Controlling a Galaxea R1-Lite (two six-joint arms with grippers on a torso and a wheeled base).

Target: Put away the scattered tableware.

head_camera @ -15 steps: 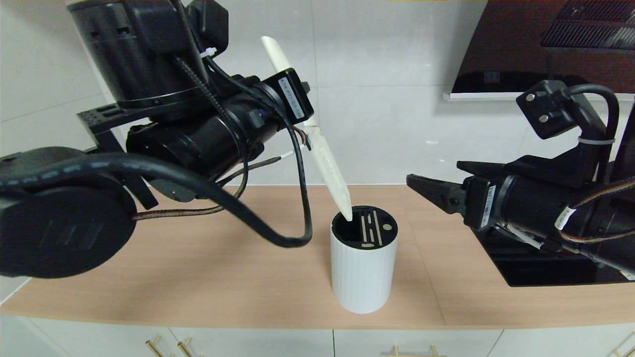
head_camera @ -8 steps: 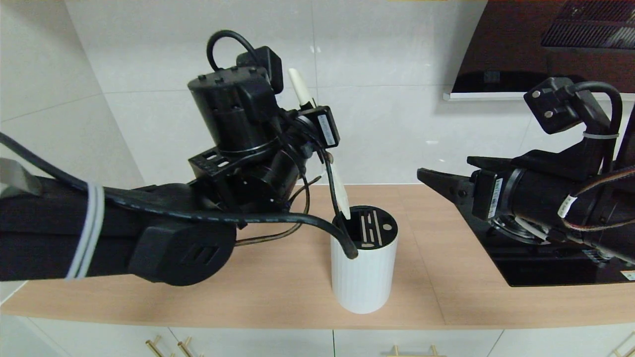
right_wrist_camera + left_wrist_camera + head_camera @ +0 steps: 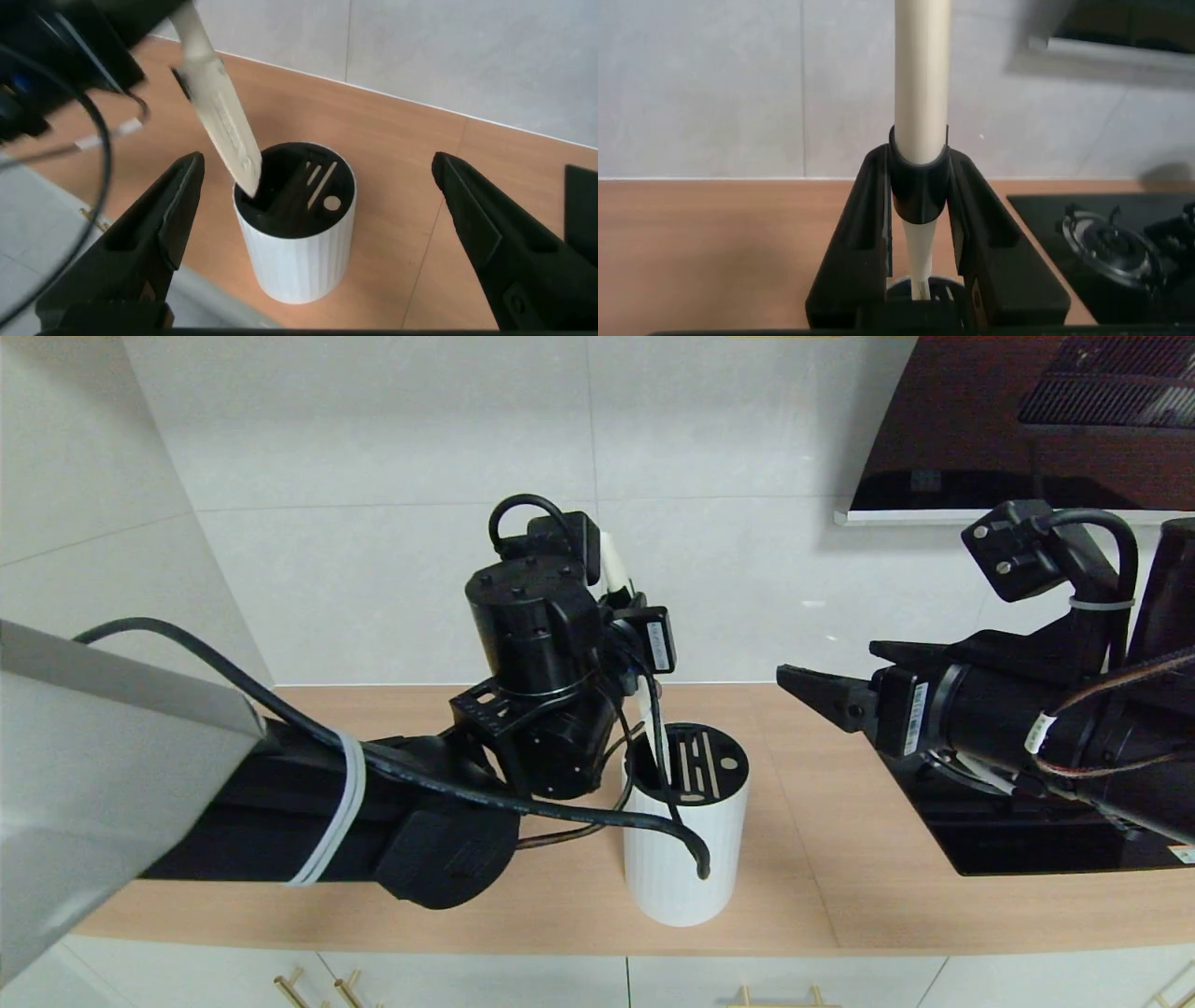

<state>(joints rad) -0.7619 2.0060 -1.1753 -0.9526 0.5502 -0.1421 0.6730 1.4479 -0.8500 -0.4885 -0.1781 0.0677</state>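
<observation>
**A:** Between the 2 fingers of the left gripper: 1 cream-white knife, clamped tight around its middle, handle up, blade down.

**B:** And the blade?

**A:** Below those fingers. The tip is just inside the big open compartment of the white ribbed knife holder, not in the narrow slots beside it. The blade leans a bit in the right wrist view.

**B:** Step?

**A:** Insertion, roughly halfway I'd say. Most of the blade is above the rim.

**B:** Next move?

**A:** Probably straighten the knife and lower it until it seats, then spread the fingers. The tip has to stay clear of the compartment's edge, and letting go too early could tip the knife out.

**B:** Right side?

**A:** The right gripper has its fingers spread wide and holds nothing. The holder sits beyond and between the fingertips, well apart from them.

**B:** Anything in the way?

**A:** 1 black cable from the left arm droops across the holder's front, below the left fingers. Can't tell if it touches. Snag risk as the arm goes lower.

**B:** The rest?

**A:** Wood countertop, black cooktop under the right arm, gas burner, range hood, tiled wall.
</observation>
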